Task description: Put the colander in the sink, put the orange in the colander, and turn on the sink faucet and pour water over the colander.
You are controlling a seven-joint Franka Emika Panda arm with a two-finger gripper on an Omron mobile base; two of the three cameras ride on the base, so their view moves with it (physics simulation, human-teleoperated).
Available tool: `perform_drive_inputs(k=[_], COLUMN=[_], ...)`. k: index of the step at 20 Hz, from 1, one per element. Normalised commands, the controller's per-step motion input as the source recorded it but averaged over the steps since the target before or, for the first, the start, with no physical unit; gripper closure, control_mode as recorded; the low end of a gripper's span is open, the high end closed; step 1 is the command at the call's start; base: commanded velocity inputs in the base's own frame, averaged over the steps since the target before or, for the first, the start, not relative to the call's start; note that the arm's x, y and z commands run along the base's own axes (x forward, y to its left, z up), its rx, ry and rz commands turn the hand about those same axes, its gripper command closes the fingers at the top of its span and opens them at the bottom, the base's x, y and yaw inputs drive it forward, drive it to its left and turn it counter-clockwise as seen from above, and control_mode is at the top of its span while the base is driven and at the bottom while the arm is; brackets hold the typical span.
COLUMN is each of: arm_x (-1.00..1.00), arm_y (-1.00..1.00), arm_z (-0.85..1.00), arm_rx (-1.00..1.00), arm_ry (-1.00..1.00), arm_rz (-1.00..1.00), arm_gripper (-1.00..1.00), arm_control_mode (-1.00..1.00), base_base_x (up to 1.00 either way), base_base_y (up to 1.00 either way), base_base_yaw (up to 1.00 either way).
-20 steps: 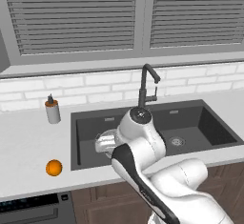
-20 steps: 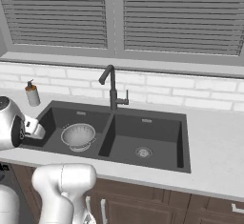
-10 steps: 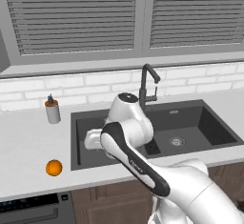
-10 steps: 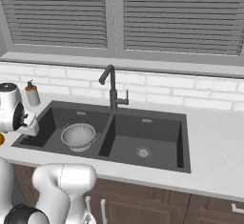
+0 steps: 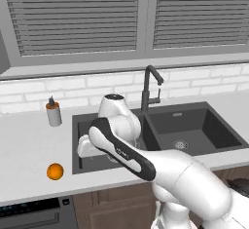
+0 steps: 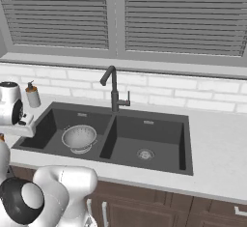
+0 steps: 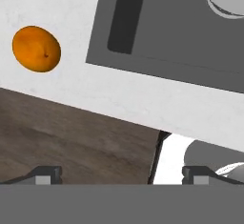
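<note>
The gripper (image 7: 121, 174) is seen in the hand view as two dark fingertips (image 7: 46, 174) set far apart at the lower edge, so the jaws are spread and nothing is held between them. Below the hand lie the front edge of the counter (image 7: 143, 99) and the brown wood of the floor in front of it. In the left base view the hand end of the arm is held over the left basin's front left corner, just inside the counter edge.

The counter is pale and lightly speckled, and runs along a white brick backsplash (image 6: 193, 95). Above the backsplash a grey sill and two windows closed off by grey slatted blinds (image 6: 183, 16) are seen. Wooden cabinet fronts (image 6: 144, 206) are found below the counter.

The orange (image 5: 55, 171) is lying on the bare counter to the left of the sink, near the front edge and apart from the gripper; in the hand view it is placed at the upper left (image 7: 36, 48). A soap bottle (image 5: 53, 114) is standing upright at the back of the counter, to the left of the sink.

The sink (image 6: 149, 148) is a dark double basin. The colander (image 6: 79, 137) is set upright in the left basin, and nothing is seen in it. The right basin holds nothing but its round drain (image 6: 144, 154). The faucet (image 6: 113, 88) is mounted behind the divider between the basins, its spout pointing straight forward.
</note>
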Motion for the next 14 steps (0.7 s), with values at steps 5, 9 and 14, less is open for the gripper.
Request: perform_drive_inputs(k=[5, 9, 14], arm_x=[-0.09, 0.0, 0.05], arm_y=[0.3, 0.47, 0.42], arm_z=[-0.4, -0.01, 0.0], arm_rx=[-0.01, 0.0, 0.0], arm_ry=[0.0, -0.01, -0.04], arm_rz=[0.09, 0.02, 0.01], arm_gripper=[-1.0, -1.0, -1.0], arm_control_mode=[-1.0, -1.0, -1.0], base_base_x=[0.0, 0.0, 0.0], base_base_y=[0.0, 0.0, 0.0], base_base_yaw=[0.0, 0.0, 0.0])
